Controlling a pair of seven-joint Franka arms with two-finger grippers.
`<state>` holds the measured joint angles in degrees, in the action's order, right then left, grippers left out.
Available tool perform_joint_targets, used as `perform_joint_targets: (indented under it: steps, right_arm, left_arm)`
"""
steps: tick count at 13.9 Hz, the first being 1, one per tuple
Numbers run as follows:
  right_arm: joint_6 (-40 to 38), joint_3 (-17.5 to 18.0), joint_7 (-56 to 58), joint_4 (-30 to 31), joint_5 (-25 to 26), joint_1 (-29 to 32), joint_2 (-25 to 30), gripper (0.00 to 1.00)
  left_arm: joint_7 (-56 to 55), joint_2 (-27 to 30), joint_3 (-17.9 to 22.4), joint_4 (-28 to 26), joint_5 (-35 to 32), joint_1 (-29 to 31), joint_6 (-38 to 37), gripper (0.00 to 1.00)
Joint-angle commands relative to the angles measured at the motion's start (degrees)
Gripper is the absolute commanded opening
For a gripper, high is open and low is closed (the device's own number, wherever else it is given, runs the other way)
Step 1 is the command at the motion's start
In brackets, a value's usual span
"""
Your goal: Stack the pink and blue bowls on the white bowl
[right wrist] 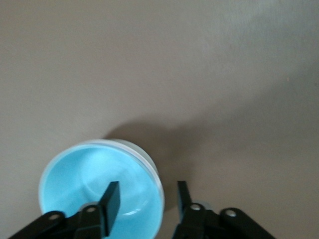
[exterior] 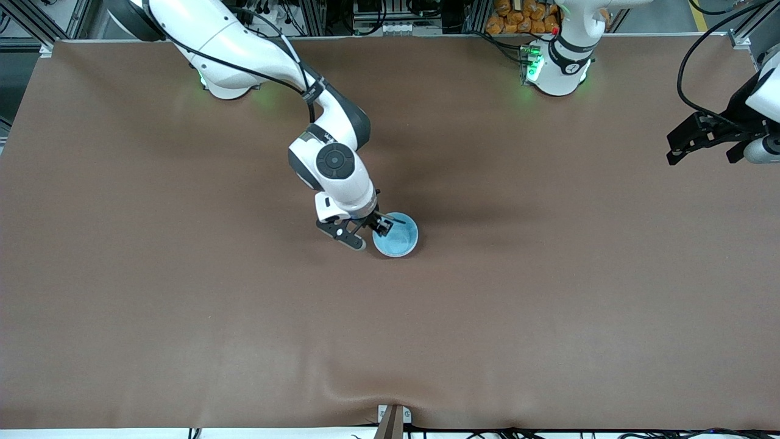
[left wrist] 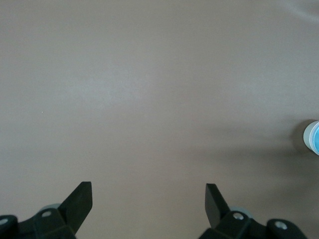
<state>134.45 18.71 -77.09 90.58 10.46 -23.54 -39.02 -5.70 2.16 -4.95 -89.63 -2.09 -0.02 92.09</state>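
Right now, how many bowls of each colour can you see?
Blue bowl: 1
White bowl, only its rim showing around the blue one: 1
Total: 2

Only the blue bowl (exterior: 396,235) really shows, so whatever's stacked under it is hidden. The left wrist view cuts it off at the edge. The left gripper (exterior: 676,149) sits partly out of frame too.
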Motion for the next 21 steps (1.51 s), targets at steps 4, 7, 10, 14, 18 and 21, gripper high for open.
perform_joint_targets:
  steps: [4,7,10,14,18,21]
  right_arm:
    - [-12.4,1.1,11.1,-11.1,1.0,9.8,2.6,1.00]
    - [-22.4,5.6,28.0,-11.1,1.0,22.4,6.8,1.00]
    - [-31.8,8.5,42.2,-11.1,1.1,30.8,10.6,1.00]
    - [-39.6,0.2,60.4,-11.2,0.2,30.2,17.1,1.00]
    - [-45.7,-15.4,72.9,-10.6,-7.7,23.7,24.7,1.00]
    - [-44.1,-18.2,73.1,-4.5,-11.8,23.1,32.8,1.00]
  left_arm:
    - [1.2,1.2,0.3,-0.6,1.1,-0.2,0.0,1.00]
    - [1.2,1.3,0.2,-0.6,1.1,-0.2,-0.6,1.00]
    - [1.2,1.4,-0.8,-0.7,1.1,-0.2,-1.5,1.00]
    - [1.2,1.4,-1.7,-0.7,1.1,-0.2,-3.1,1.00]
    - [1.2,1.2,-1.7,-0.6,1.1,-0.2,-4.2,1.00]
    - [1.2,1.2,-1.7,-0.6,1.1,-0.2,-5.2,1.00]
